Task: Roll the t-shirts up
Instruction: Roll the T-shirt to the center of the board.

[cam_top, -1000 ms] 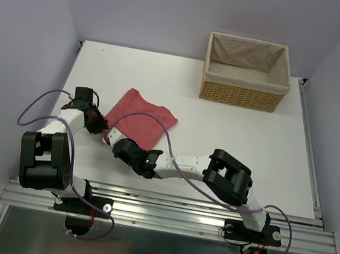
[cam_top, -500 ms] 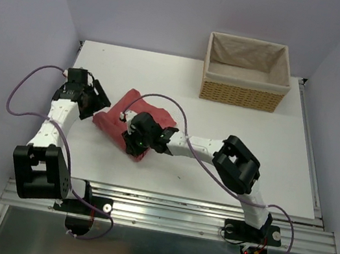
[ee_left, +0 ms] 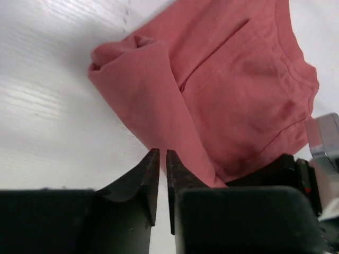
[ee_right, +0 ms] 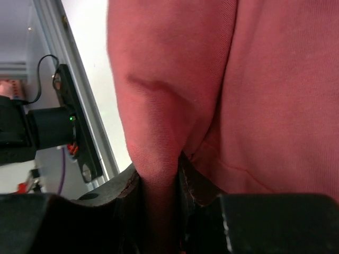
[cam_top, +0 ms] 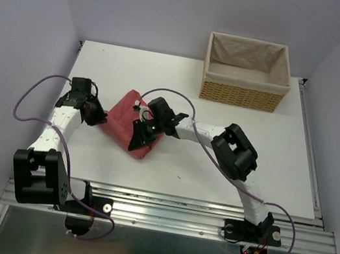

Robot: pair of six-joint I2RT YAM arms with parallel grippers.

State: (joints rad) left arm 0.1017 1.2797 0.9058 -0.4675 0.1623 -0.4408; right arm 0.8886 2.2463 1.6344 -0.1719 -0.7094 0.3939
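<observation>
From the overhead camera I see the salmon-red t-shirt (cam_top: pixel 123 117) bunched in a loose, half-rolled heap on the left part of the white worktop (cam_top: pixel 231 151), well apart from the wicker basket (cam_top: pixel 241 97) at the far right corner. My left hand (cam_top: pixel 97 116) sits at the heap's left edge. My right hand (cam_top: pixel 139 136) reaches across from the right and rests on top of the cloth near its front corner.

On the left wrist camera, the left hand (ee_left: pixel 159 153) has its two fingers drawn nearly together, with only a thin slit showing between them. The t-shirt (ee_left: pixel 228 95) lies just beyond the tips, its folded edge running right up to them, and a rolled lump of cloth sits at its far left corner. No fabric is nipped in that slit.

On the right wrist camera, the right hand (ee_right: pixel 159 180) is clamped on a thick fold of the t-shirt (ee_right: pixel 265 95). The pinched cloth rises out of the fingers as a rounded ridge, and the rest of the shirt fills the frame to its right.
</observation>
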